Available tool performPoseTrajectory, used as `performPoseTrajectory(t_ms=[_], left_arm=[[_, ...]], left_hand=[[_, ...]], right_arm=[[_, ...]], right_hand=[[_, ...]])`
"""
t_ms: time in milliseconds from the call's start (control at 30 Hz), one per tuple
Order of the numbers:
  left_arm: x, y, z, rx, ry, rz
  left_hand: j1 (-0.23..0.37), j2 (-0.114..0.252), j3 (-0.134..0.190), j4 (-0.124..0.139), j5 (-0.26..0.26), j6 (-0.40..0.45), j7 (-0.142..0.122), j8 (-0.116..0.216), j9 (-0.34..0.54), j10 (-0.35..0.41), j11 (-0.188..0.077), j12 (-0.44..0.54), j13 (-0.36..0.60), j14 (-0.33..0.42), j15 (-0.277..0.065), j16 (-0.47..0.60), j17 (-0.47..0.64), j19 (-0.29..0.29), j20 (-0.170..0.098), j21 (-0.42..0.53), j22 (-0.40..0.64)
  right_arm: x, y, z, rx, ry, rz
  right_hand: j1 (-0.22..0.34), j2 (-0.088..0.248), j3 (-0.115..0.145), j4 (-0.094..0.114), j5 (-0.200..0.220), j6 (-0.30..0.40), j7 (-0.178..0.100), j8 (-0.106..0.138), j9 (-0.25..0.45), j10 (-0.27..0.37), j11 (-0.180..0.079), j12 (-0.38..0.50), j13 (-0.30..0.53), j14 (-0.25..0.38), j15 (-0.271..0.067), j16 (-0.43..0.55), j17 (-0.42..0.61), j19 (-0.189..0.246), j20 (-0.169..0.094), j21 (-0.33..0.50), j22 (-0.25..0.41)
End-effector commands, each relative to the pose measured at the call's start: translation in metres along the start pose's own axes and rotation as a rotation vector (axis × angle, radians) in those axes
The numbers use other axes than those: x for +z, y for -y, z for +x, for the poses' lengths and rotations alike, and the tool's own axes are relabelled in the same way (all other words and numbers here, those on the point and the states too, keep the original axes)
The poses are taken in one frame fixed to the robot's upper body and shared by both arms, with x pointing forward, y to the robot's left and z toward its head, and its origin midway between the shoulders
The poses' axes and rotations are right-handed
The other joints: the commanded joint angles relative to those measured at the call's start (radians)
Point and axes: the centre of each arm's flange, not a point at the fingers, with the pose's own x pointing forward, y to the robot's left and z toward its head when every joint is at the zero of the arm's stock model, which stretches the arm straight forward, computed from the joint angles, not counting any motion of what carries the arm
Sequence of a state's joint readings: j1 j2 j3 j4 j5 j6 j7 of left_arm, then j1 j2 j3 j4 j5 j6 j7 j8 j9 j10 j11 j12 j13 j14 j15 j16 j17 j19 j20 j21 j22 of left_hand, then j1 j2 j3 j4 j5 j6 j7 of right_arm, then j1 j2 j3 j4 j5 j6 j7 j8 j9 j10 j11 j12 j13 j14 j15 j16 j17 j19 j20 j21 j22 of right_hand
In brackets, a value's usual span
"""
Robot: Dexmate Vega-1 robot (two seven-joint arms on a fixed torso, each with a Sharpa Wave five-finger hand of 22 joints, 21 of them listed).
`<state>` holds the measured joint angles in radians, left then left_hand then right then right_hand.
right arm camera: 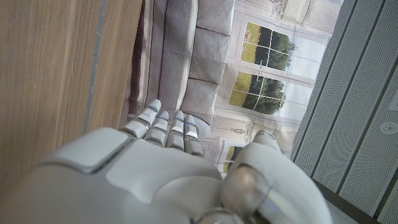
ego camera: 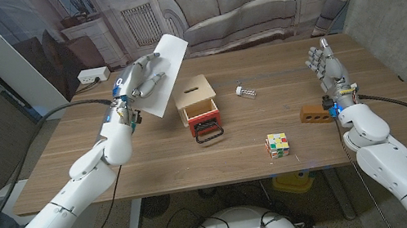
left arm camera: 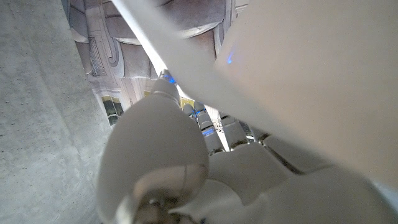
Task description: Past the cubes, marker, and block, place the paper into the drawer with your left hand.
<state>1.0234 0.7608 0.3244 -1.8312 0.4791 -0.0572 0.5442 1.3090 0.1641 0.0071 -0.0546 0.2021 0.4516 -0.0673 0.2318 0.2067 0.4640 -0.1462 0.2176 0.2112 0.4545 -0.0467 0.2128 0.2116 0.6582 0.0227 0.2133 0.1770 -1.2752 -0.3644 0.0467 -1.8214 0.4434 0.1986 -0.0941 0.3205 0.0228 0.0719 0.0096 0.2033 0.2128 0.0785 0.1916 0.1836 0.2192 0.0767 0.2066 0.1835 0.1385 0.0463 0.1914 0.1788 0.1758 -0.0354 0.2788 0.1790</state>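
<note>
The wooden table (ego camera: 154,168) carries a small wooden box (ego camera: 196,101) with its red drawer (ego camera: 203,119) pulled open, a marker (ego camera: 248,90), a brown block (ego camera: 315,114) and a colour cube (ego camera: 277,145).

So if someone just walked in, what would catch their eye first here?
The left hand holding the white paper up above the table's far left. Next, the small wooden drawer box mid-table with its red drawer pulled open, then the colourful cube near the front edge.

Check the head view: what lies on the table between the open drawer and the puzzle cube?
Nothing: in the head view the stretch from the drawer to the puzzle cube is bare wooden table.
</note>
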Motion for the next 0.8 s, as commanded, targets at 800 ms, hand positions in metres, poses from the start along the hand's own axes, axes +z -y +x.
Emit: performPoseTrajectory(t_ms=[800], left_arm=[[0.025,0.012,0.015,-0.067,0.093,-0.035]], left_hand=[[0.005,-0.003,0.012,0.001,-0.002,0.02,0.02,-0.004,0.001,0.019,0.004,-0.003,0.001,0.014,-0.083,-0.005,-0.003,-0.005,-0.039,-0.007,0.001]], right_arm=[[0.002,0.013,-0.016,-0.031,0.017,0.009]], right_hand=[[0.005,0.008,-0.006,-0.003,-0.002,0.002,0.0,0.002,0.004,0.002,0.0,0.006,0.003,0.007,-0.002,-0.004,0.005,0.01,0.0,-0.011,0.005]])
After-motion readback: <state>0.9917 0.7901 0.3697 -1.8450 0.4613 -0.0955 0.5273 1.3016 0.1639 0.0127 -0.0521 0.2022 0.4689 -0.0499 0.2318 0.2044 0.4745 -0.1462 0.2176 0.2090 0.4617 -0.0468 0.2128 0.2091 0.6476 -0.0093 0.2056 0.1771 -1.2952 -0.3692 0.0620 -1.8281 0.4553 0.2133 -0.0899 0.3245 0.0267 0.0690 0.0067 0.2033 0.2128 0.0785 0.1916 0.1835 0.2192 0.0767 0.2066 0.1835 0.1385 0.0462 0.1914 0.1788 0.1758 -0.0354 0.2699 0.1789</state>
